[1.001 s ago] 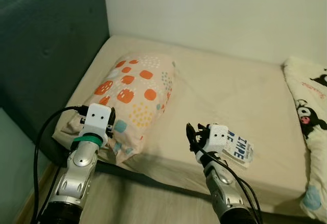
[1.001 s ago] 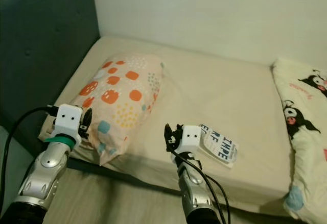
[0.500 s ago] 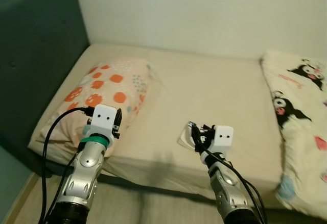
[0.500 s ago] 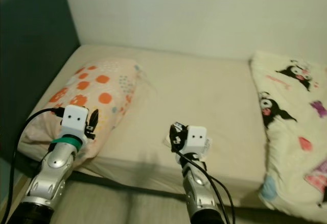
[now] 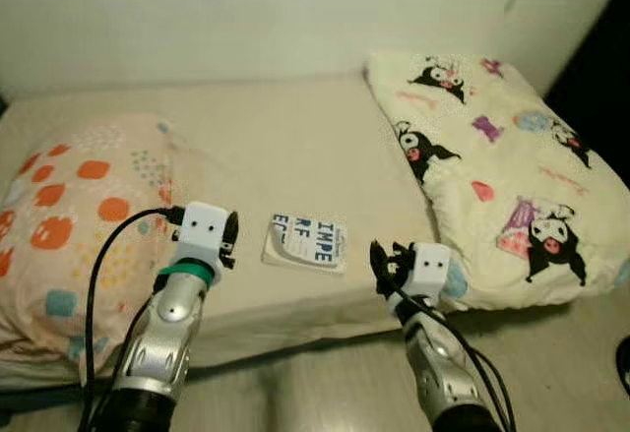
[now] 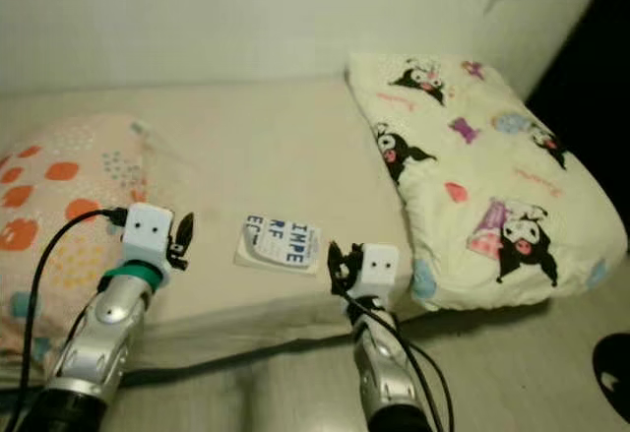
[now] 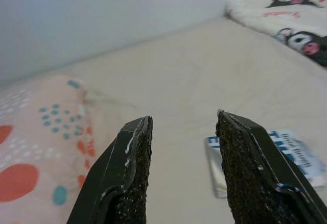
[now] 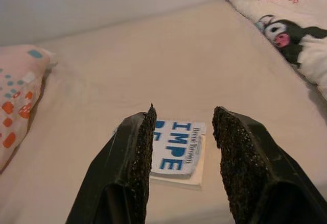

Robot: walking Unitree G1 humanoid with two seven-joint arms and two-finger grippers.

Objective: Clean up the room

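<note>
A white book with blue letters (image 5: 306,241) lies flat near the front edge of the beige bed (image 5: 285,147), between my two arms. My left gripper (image 5: 228,238) is open beside the pillow's right end, left of the book (image 7: 265,160). My right gripper (image 5: 384,265) is open at the bed's front edge, right of the book (image 8: 178,151) and a little nearer to me. Nothing sits between either pair of fingers.
A pillow with orange and teal dots (image 5: 74,225) fills the left of the bed. A cream blanket with black cartoon figures (image 5: 497,156) is bunched on the right and hangs over the front edge. A pale wall (image 5: 246,19) runs behind; wooden floor (image 5: 325,383) lies below.
The camera has swung right: the dark headboard has left the picture and the cartoon blanket fills more of the right side. The book now shows between the arms. Both grippers stay open and empty.
</note>
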